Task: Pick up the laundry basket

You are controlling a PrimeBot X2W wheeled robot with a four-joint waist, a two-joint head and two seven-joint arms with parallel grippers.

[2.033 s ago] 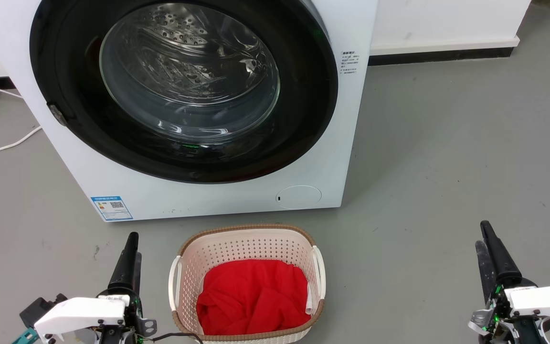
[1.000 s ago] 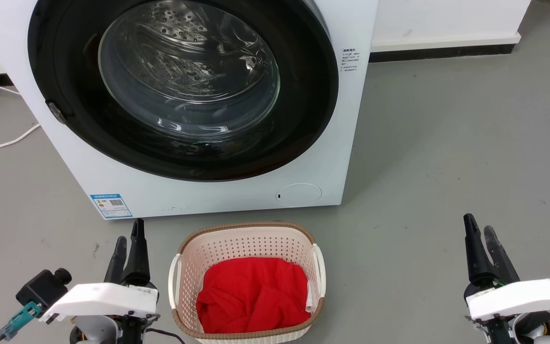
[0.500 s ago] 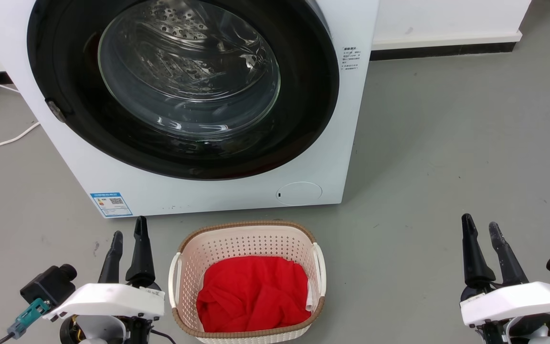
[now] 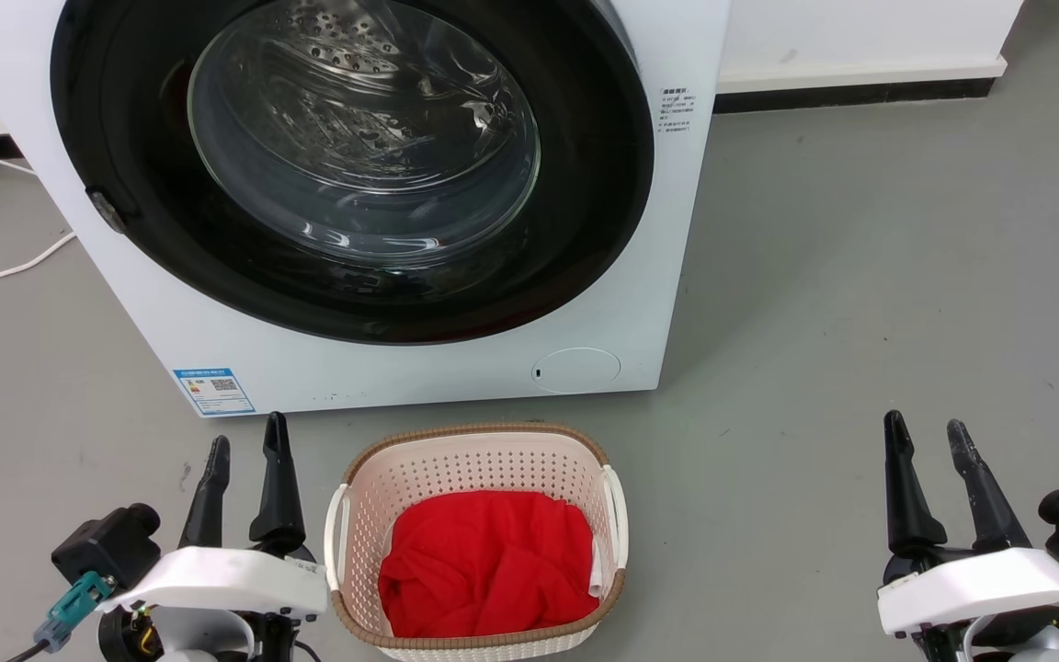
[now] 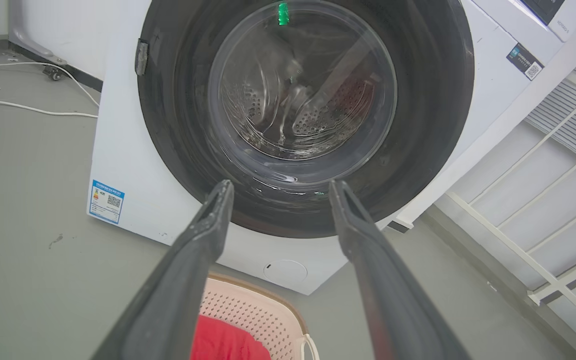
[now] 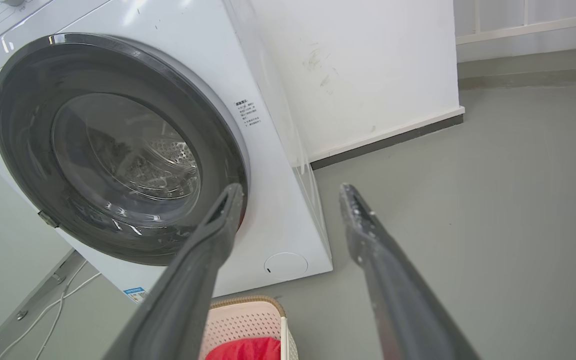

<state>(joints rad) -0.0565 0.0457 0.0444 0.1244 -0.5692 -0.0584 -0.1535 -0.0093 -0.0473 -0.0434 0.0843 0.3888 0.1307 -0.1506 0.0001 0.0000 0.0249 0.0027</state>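
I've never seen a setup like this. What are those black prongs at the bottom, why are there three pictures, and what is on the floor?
The prongs are the robot's two grippers, its hands. The head view looks down from a camera on its head: the left gripper is at lower left, the right gripper at lower right. Both are open and hold nothing. The other two pictures come from cameras on each wrist, looking along that gripper's own fingers. On the grey floor stands a white washing machine with its round door shut. In front of it, between the grippers, sits the laundry basket, cream with a brown rim, holding a red cloth. A white cable lies at the left.
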